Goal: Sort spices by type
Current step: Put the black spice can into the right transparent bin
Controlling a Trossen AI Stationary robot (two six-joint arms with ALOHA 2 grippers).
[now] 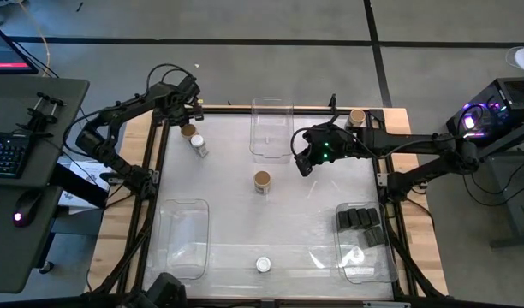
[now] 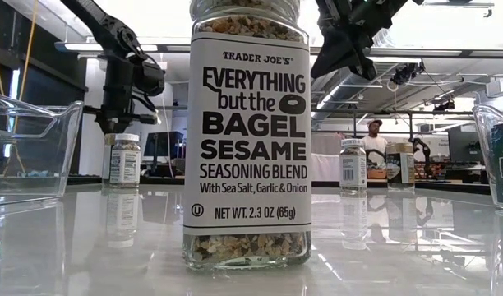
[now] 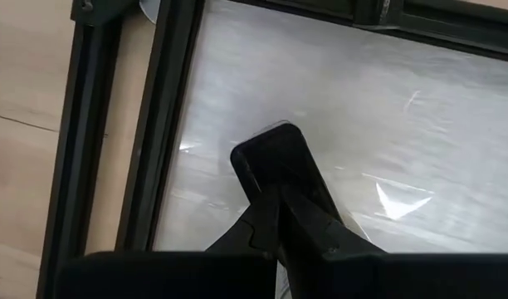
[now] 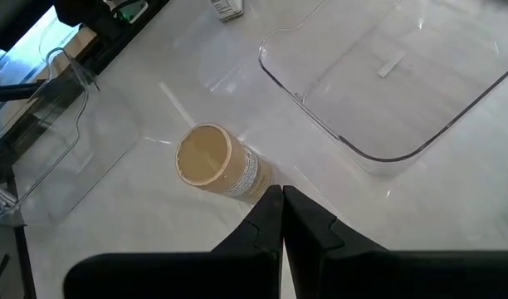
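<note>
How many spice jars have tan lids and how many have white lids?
Tan-lid jars: 3
White-lid jars: 3
Total: 6 jars

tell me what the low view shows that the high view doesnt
Only the low view: the label text on the nearest jar, reading Everything but the Bagel sesame seasoning blend, and a person in the room behind.

Only the high view: the tan-lidded jar mid-table, and the far empty bin.

Both: the black boxes lying in the right bin, and both arms raised off the table.
</note>
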